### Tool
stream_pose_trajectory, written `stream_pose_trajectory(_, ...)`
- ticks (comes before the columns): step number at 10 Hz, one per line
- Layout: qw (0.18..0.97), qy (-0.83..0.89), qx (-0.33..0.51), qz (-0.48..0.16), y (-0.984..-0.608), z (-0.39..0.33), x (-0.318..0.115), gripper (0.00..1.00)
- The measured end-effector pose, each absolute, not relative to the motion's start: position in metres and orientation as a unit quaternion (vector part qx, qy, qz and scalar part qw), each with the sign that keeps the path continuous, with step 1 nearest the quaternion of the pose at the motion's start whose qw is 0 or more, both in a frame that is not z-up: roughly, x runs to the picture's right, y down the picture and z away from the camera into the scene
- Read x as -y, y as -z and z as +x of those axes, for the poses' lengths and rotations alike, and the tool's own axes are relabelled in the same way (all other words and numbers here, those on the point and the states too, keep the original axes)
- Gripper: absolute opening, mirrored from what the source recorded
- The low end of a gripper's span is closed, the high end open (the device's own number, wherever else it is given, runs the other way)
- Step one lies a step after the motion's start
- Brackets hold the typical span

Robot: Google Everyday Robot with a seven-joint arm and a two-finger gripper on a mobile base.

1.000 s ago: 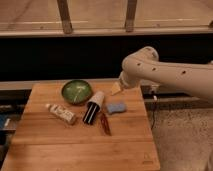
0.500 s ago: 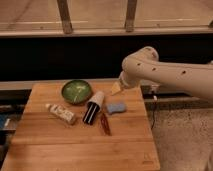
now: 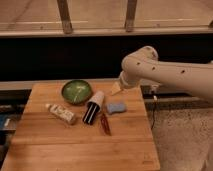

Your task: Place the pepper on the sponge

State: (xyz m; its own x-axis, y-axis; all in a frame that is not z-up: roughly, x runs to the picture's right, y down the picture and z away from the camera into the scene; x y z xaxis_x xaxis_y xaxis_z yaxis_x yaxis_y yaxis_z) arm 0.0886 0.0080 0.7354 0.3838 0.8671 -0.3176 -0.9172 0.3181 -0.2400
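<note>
Here the pepper [image 3: 105, 123] lies by the sponge [image 3: 116, 108], jaws beyond them both.

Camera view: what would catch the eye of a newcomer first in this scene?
The big white arm reaches in from the picture's right, its gripper hanging over the back edge of the wooden table, just behind the light blue sponge. The green bowl stands out at the back, and the dark red pepper lies in front of the sponge, beside a black-and-cream cylinder.

The arm [image 3: 170, 75] enters from the right, bent at its elbow; the tool [image 3: 116, 89] hangs below it, pointing down-left.
</note>
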Motion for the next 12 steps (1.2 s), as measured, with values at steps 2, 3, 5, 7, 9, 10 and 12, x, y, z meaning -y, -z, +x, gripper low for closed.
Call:
stream_pose_trajectory(2,0.814,-0.532,-0.072,-0.221,-0.734,0.051,-0.027,0.80)
stream_pose_trajectory(3,0.816,-0.524,-0.078,-0.231,-0.731,0.043,-0.040,0.80)
stream_pose_trajectory(5,0.813,-0.514,-0.085,-0.260,-0.731,0.026,-0.072,0.80)
stream_pose_trajectory(7,0.810,-0.504,-0.083,-0.288,-0.727,0.015,-0.100,0.80)
stream_pose_trajectory(9,0.810,-0.502,-0.081,-0.292,-0.726,0.013,-0.104,0.80)
stream_pose_trajectory(10,0.810,-0.502,-0.081,-0.292,-0.726,0.013,-0.104,0.80)
stream_pose_trajectory(12,0.810,-0.502,-0.081,-0.292,-0.726,0.012,-0.104,0.80)
